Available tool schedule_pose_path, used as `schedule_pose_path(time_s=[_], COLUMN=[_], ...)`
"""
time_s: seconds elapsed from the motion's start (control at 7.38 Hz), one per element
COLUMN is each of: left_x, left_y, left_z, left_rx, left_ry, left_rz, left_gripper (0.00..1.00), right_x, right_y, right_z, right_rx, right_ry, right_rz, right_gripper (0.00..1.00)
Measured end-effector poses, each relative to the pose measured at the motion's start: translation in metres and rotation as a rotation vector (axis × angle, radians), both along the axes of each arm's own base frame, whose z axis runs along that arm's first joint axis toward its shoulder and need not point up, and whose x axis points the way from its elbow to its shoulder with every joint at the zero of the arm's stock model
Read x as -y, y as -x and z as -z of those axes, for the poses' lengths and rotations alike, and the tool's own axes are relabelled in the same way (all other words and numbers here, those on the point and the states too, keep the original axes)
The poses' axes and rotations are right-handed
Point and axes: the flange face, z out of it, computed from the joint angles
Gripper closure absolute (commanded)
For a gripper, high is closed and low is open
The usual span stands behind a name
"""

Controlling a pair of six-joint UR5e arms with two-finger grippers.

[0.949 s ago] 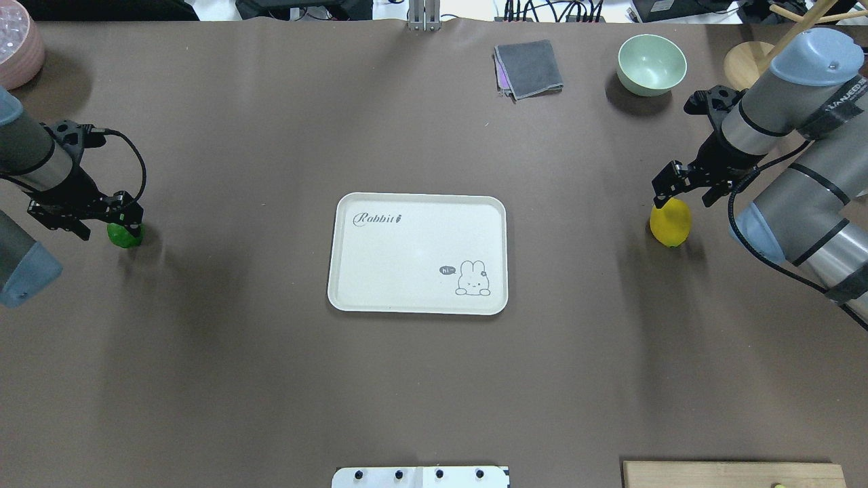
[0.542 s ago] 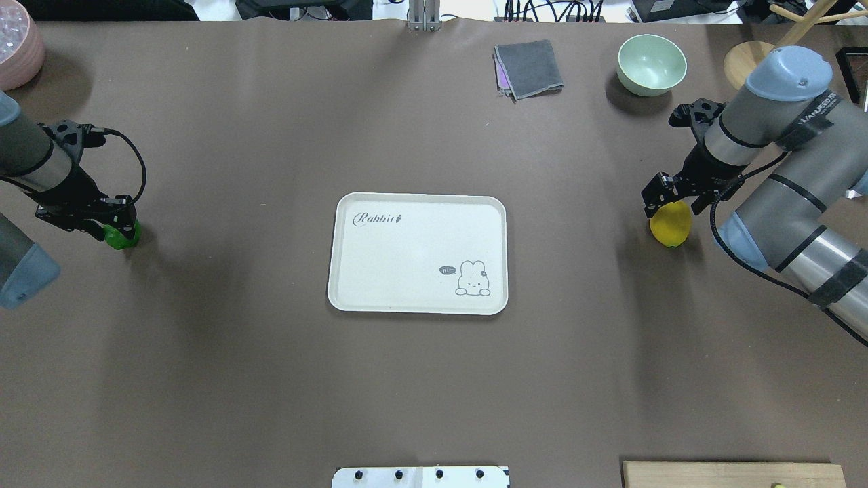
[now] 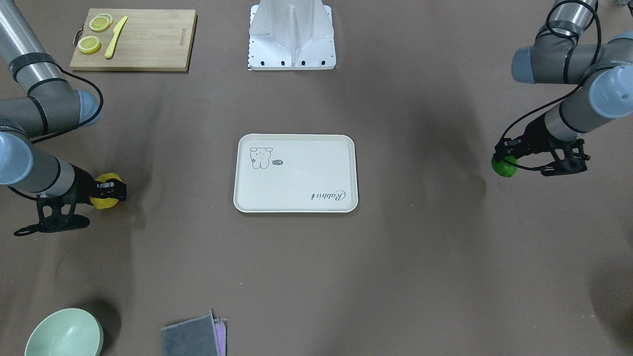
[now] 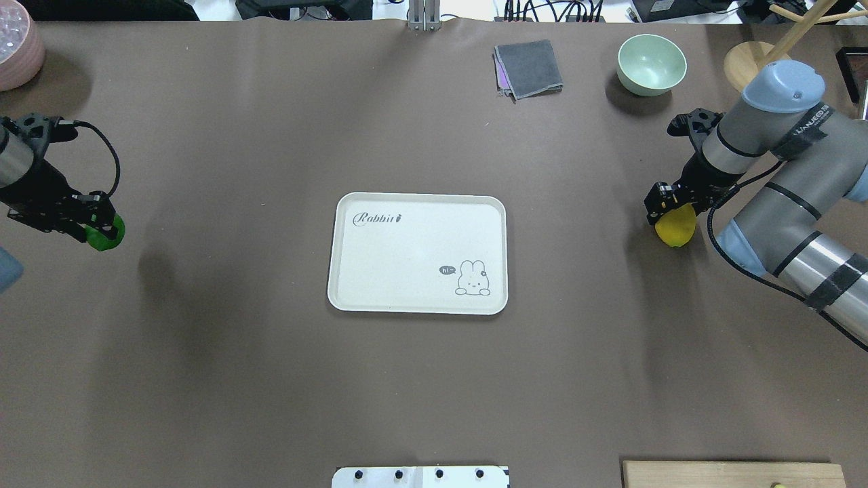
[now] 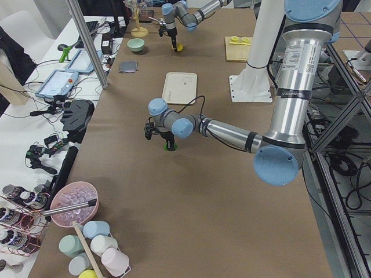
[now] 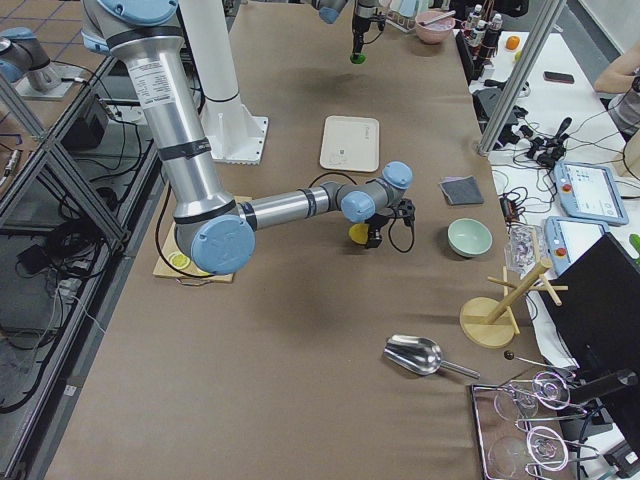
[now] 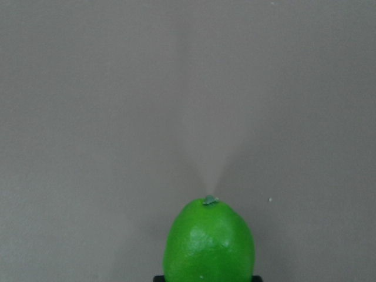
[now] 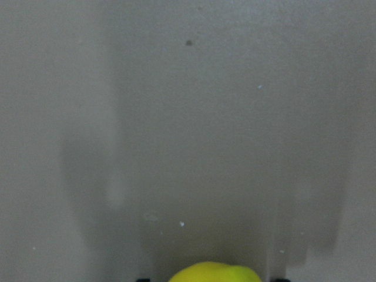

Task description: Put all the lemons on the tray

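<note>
Overhead exterior: grips green lemon [image 4: 108, 236] w/ left gripper [image 4: 99, 229], yellow lemon [image 4: 676, 228] w/ right gripper [image 4: 668, 207]; prob firm, slick, so hold mid-belly.

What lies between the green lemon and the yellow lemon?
Only the tray, roughly midway between green lemon and yellow lemon; bare table either side, seen in the overhead view.
</note>
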Motion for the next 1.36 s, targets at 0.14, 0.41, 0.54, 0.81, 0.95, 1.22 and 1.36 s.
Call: schedule_pose_path(time_s=[0.14, 0.41, 0.54, 0.81, 0.95, 1.22, 1.36], left_x=[-0.004, -0.03, -0.037, -0.049, -0.057, -0.067, -0.061], left_y=[0.031, 0.088, 0.116, 0.15, 0.156, 0.157, 0.148], left_z=[-0.006, -0.012, -0.001, 0.033, 0.051, 0.081, 0.098], left_rx=[-0.005, 0.009, 0.017, 0.025, 0.026, 0.023, 0.02], left_ry=[-0.015, -0.027, -0.017, -0.002, 0.006, 0.028, 0.054], left_rz=[-0.009, -0.018, 0.012, 0.062, 0.072, 0.088, 0.111], left_gripper=[1.0, 1.0, 1.0, 1.0, 1.0, 1.0, 1.0], right_x=[-0.001, 0.0, -0.001, -0.006, -0.007, -0.015, -0.019], right_y=[0.001, 0.0, -0.001, 0.006, 0.02, 0.055, 0.073], right_z=[0.0, 0.011, 0.024, 0.073, 0.109, 0.158, 0.179], right_rx=[0.02, 0.067, 0.091, 0.143, 0.167, 0.175, 0.175], right_ry=[0.004, 0.04, 0.05, -0.011, -0.056, -0.022, 0.037], right_rz=[0.005, 0.0, -0.005, 0.002, 0.005, -0.051, -0.105], right_gripper=[0.74, 0.79, 0.79, 0.78, 0.78, 0.78, 0.78])
